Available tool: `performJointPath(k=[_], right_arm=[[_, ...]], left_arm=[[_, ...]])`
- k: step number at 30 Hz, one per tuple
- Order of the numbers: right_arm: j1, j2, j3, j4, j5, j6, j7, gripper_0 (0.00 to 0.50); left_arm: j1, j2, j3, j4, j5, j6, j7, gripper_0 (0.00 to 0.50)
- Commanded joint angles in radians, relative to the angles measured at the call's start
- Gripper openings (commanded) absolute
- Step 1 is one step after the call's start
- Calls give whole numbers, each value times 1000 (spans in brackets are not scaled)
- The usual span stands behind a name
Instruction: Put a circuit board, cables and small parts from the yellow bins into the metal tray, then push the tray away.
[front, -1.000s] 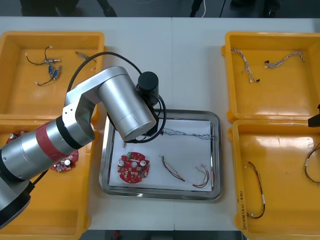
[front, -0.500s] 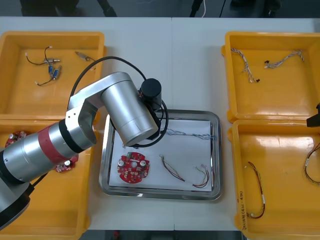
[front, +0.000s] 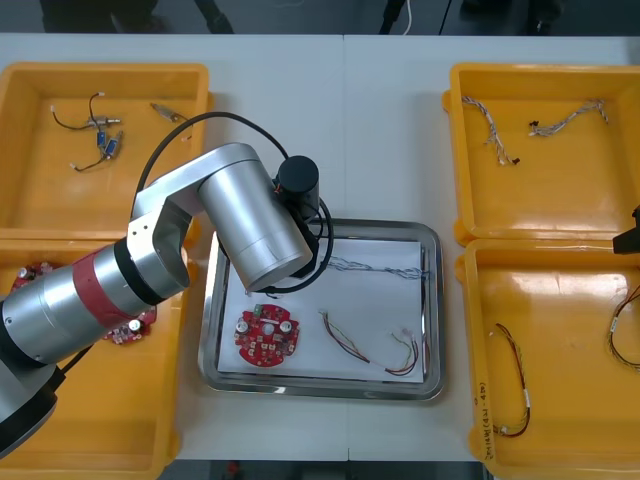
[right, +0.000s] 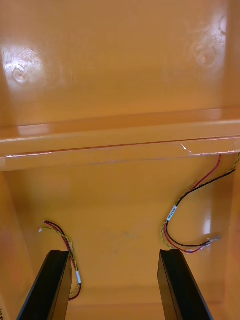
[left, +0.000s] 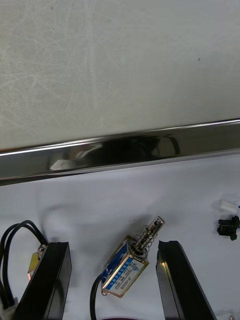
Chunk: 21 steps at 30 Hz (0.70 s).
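Observation:
My left arm (front: 250, 220) reaches over the far left corner of the metal tray (front: 432, 300). In the left wrist view my left gripper (left: 112, 245) is open just inside the tray's shiny rim (left: 120, 150). A small metal part (left: 127, 265) with a blue label, a spring and a black lead lies loose between the fingers on the white inside. The tray also holds a round red circuit board (front: 267, 337), a twisted blue and white cable (front: 375, 267) and red and yellow cables (front: 345, 335). My right gripper (right: 114, 252) is open over the near right bin, with nothing between its fingers.
The far left bin (front: 105, 72) holds small metal parts (front: 100, 125) on black leads. Circuit boards (front: 125, 328) lie in the near left bin. Twisted cables (front: 570, 115) lie in the far right bin. Red and yellow cables (front: 515, 385) lie in the near right one.
My left gripper has opened and let go of the small metal part in the tray. The left arm shifted a little. The right arm has not moved.

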Motion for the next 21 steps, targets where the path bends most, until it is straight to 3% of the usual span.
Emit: performJointPath(k=[1, 14, 21], right_arm=[[11, 8, -34, -32, 1, 3, -34, 500], [11, 8, -34, -32, 1, 3, -35, 500], [11, 5, -34, -33, -5, 3, -38, 500]], left_arm=[[9, 31, 100, -84, 50, 84, 71, 500], [-13, 73, 332, -282, 213, 336, 58, 500], [-45, 117, 449, -282, 319, 338, 21, 500]])
